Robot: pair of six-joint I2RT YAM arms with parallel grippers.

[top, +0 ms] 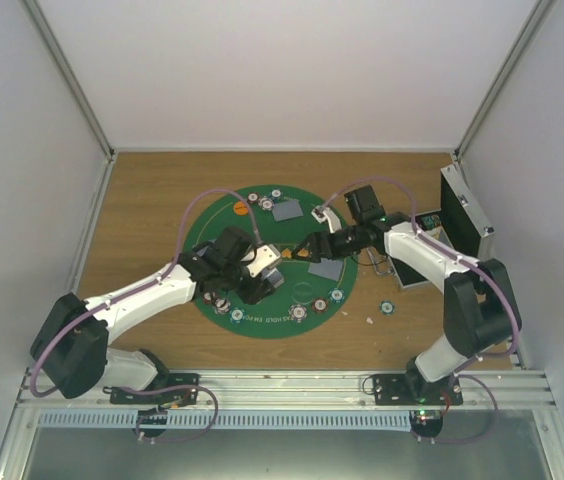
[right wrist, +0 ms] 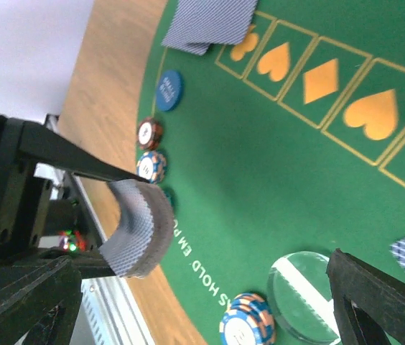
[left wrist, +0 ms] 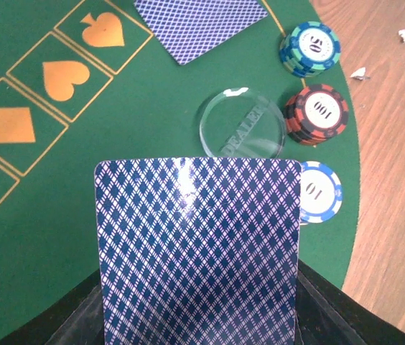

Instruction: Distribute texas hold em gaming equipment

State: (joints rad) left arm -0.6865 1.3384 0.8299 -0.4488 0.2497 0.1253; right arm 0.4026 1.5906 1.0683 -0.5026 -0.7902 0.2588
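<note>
My left gripper (top: 265, 278) (left wrist: 199, 305) is shut on a deck of blue-backed playing cards (left wrist: 199, 251), its back filling the lower left wrist view. The right wrist view shows that deck (right wrist: 139, 224) bowed between the left arm's black fingers. My right gripper (top: 309, 250) (right wrist: 202, 295) hangs open just right of the deck, nothing between its fingers (right wrist: 375, 302). On the green mat (top: 262, 232) lie a clear dealer button (left wrist: 243, 133), a teal chip stack (left wrist: 310, 48), a red stack (left wrist: 321, 113), a blue-white chip (left wrist: 319, 192) and dealt cards (top: 287, 210) (top: 328, 268).
More chips sit along the mat's far edge (top: 266, 203) and near edge (top: 299, 313), with an orange disc (top: 239, 209) and a blue disc (right wrist: 168, 90). One chip (top: 386, 307) lies off the mat on the wood. The open metal case (top: 462, 215) stands at the right.
</note>
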